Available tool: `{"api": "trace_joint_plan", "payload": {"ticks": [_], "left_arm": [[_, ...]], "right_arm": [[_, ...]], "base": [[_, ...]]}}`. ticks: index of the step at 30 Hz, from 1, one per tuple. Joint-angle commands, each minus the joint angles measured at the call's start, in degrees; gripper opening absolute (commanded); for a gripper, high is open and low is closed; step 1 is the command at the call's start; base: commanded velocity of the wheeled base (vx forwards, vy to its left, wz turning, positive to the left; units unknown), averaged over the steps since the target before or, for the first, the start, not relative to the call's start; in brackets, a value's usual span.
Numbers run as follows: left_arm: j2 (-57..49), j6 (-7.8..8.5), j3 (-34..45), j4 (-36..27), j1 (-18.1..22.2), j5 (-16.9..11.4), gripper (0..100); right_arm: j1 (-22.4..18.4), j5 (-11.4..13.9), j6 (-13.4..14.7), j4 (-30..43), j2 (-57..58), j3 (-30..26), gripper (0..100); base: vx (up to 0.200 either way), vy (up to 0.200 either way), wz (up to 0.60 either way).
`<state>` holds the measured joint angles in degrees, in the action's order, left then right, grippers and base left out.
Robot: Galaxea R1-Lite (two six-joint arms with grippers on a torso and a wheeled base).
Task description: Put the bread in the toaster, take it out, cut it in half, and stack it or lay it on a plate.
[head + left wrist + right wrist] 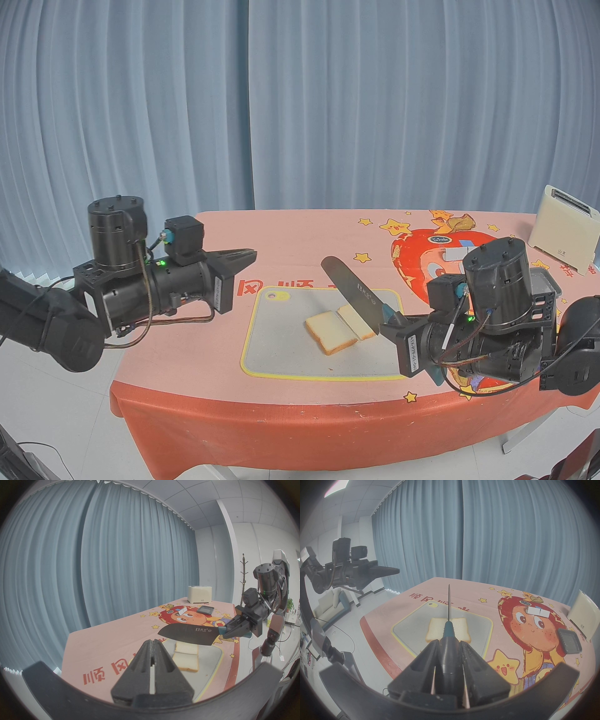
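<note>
Black right hand [392,324] was clamped on the handle of a knife [353,289], blade raised just above the bread [330,332], which lay in two touching pieces on the grey cutting board [281,356]. Further left, the left hand [249,255] hung pinched together and empty over the tabletop [187,350]. At the far right stood the toaster [565,228].
</note>
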<state>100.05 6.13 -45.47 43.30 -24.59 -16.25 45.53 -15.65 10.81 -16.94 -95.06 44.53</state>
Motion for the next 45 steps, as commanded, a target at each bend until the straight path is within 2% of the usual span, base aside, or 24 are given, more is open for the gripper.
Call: {"api": "trace_joint_plan", "payload": {"ticks": [1,4,7,14,16,23,24,27,33,35,36,43,45], "left_arm": [[-8.73,-0.07,5.74,0.03,1.91,0.43,0],[-11.19,0.02,8.73,0.03,2.00,0.61,0],[-15.23,0.11,12.60,0.03,3.76,0.78,0],[-27.01,0.64,20.42,0.12,11.40,1.13,0],[-32.81,0.55,23.85,0.03,16.15,0.96,0],[-45.82,0.11,33.34,0.03,18.52,1.84,0],[-49.07,0.11,35.63,0.03,20.11,2.71,0],[-55.31,0.02,39.23,0.03,22.83,2.71,0],[-65.60,0.20,45.47,-0.67,23.89,3.42,0],[-70.60,0.20,45.47,-5.86,25.03,4.21,0],[-70.60,0.20,45.47,-5.86,25.03,4.21,0],[-95.21,0.55,45.47,-30.73,27.84,10.27,0],[-96.97,0.28,45.47,-36.36,27.93,10.89,0]], "right_arm": [[-0.18,0.01,0.09,-0.02,0.93,-0.15,0],[-0.18,0.01,0.09,-0.02,1.11,-0.32,0],[-0.18,-0.08,0.09,-0.11,1.11,-0.67,0],[0.35,-2.19,0.00,-0.55,1.99,-0.67,0],[0.35,-2.28,0.00,-1.78,2.43,-0.94,0],[-0.18,-2.36,-0.09,-3.80,2.95,-1.20,0],[-0.18,-2.36,-0.09,-3.80,2.95,-1.29,0],[-0.18,-2.45,-0.09,-3.80,3.30,-1.38,0],[-0.27,-2.54,-0.09,-3.89,3.83,-1.29,0],[-0.27,-2.80,-0.09,-3.89,4.01,-1.29,0],[-0.27,-2.80,-0.09,-3.89,4.01,-1.29,0],[-0.09,-3.16,-0.18,-3.80,6.64,-1.64,0],[-0.09,-3.16,-0.18,-3.80,6.73,-1.64,0]], "base": [[0.000,0.000,0.00],[0.000,0.000,0.00],[0.000,0.000,0.00],[0.000,0.000,0.00],[0.000,0.000,0.00],[0.000,0.000,0.00],[0.000,0.000,0.00],[0.000,0.000,0.00],[0.000,0.000,0.00],[0.000,0.000,0.00],[0.000,0.000,0.00],[0.000,0.000,0.00],[0.000,0.000,0.00]]}}
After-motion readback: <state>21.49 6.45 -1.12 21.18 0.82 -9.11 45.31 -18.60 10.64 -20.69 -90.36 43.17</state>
